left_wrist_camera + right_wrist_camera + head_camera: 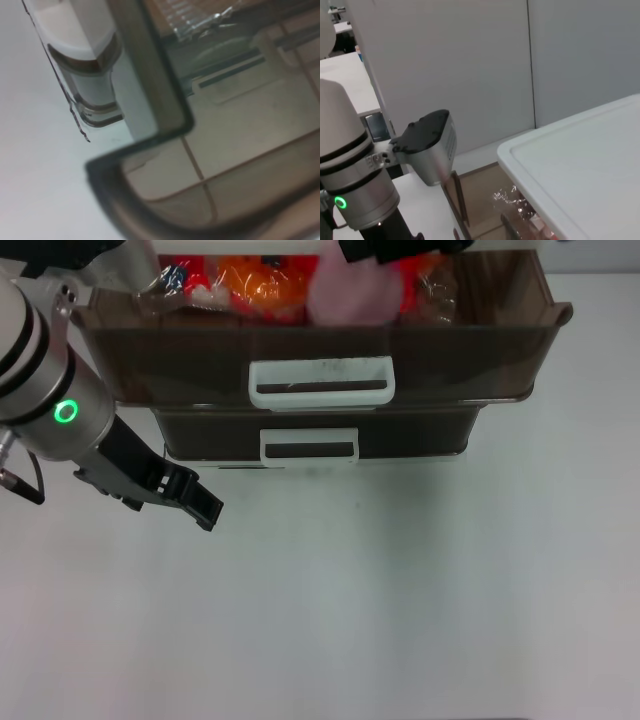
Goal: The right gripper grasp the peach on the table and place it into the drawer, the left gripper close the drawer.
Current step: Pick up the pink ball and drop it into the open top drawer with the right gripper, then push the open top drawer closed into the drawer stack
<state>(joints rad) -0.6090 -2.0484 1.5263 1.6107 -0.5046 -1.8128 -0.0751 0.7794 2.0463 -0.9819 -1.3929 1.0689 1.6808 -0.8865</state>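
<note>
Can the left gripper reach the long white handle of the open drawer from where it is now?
Probably yes. The left gripper hangs over the bare table, in front and to the left of the drawer, and nothing lies between it and the handle.

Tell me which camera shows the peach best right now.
The head view: the peach is held by the right gripper above the open drawer. Neither wrist view shows it; the left wrist view shows mostly brown drawer plastic.

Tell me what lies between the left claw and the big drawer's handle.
In the head view, only bare table lies between the left claw and the drawer handle.
</note>
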